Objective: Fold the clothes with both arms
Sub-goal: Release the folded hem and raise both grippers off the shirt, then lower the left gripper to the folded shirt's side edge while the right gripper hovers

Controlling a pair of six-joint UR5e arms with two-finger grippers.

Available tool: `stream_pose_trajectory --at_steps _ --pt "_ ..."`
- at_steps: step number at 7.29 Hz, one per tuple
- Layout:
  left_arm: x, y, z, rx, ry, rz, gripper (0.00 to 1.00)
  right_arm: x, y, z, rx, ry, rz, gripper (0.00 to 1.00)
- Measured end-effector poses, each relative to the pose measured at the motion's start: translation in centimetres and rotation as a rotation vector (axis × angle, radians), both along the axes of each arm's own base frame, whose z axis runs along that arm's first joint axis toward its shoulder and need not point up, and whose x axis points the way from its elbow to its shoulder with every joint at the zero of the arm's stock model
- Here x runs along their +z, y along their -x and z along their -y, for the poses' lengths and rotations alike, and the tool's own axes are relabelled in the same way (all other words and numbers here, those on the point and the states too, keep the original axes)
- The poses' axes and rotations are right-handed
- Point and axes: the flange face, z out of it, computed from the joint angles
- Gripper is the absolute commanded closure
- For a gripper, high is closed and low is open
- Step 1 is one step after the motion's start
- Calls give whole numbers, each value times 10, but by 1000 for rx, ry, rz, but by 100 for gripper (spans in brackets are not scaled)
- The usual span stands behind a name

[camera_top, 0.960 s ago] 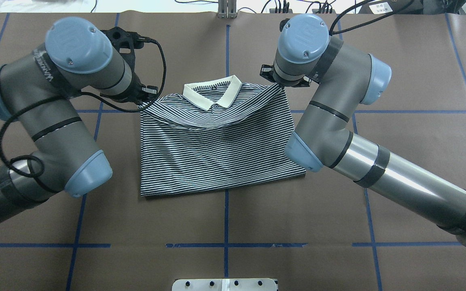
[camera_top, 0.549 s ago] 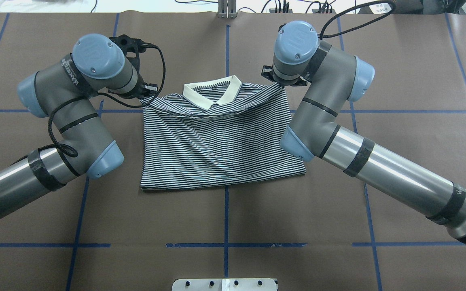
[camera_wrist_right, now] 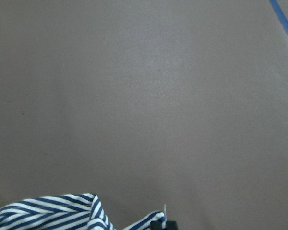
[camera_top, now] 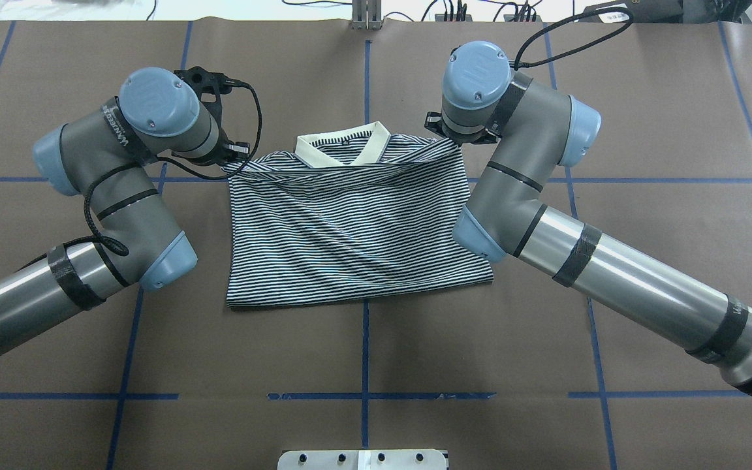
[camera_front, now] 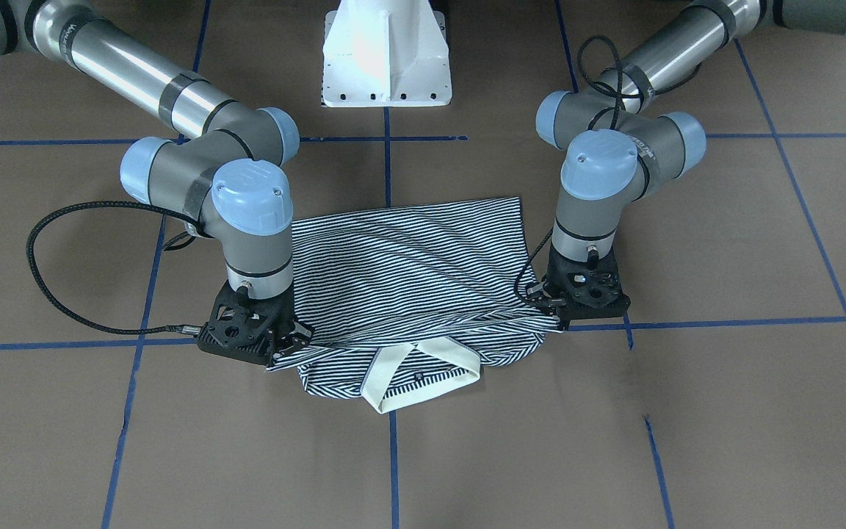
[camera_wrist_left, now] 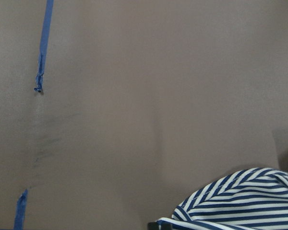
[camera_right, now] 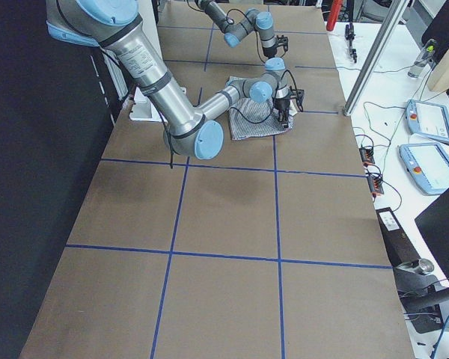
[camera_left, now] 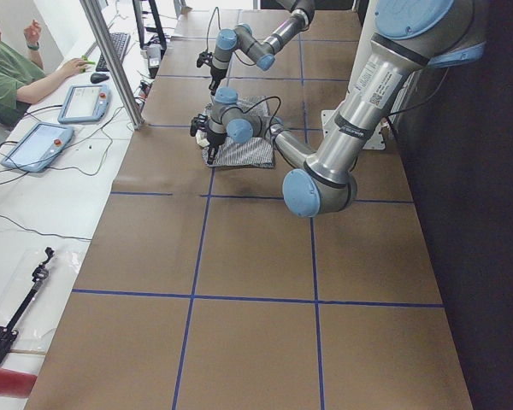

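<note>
Over the last second the left gripper [camera_top: 232,160] and the right gripper [camera_top: 449,138] have sunk toward the table [camera_top: 363,352]. The striped edge strung between them, which sagged in a deep curve before, now runs almost straight across the lower part of the collar [camera_top: 343,149]. Take the white pedestal [camera_front: 386,66] as the mark. Nearest to it lies the doubled-over crease of the polo shirt [camera_top: 350,241], flat on the table. Farther from the pedestal the upper layer shows slanting tension wrinkles as it climbs to its two held corners. Each gripper is pinched closed on one corner, and the right one sits slightly farther from the pedestal than the left, so the carried edge lies a little askew. Each wrist camera catches only a sliver of stripes and a black fingertip over bare table. Farthest from the pedestal, the cream collar and a crescent of shoulder cloth poke out past the held edge. The half-fold looks nearly laid. What likely remains is to settle the edge onto the layer below, squared with the shoulders, and then let go.
</note>
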Motion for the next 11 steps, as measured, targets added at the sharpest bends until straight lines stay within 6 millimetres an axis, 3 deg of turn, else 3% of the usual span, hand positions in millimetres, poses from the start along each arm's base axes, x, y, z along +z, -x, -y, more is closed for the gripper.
stream_pose_trajectory --at_steps 1,3,5,6,7,9,11 --pt "0 0 -1 2 -2 1 0 2 2 -1 -9 -9 -9 0" --pt "1 9 -9 53 -53 12 0 2 -3 3 -54 -57 -37 0" --pt "-7 34 -33 106 -124 -5 0 9 -30 16 -159 -108 -57 0" --pt "-13 41 -50 117 -137 -32 0 18 -48 16 -207 -125 -51 0" --pt "-18 39 -79 124 -128 -80 1 27 -63 10 -238 -150 -30 0" --pt "-18 25 -148 97 -51 -206 34 38 -76 2 -263 -190 20 0" --pt "-7 -9 -205 50 36 -271 41 41 -79 0 -265 -199 32 0"
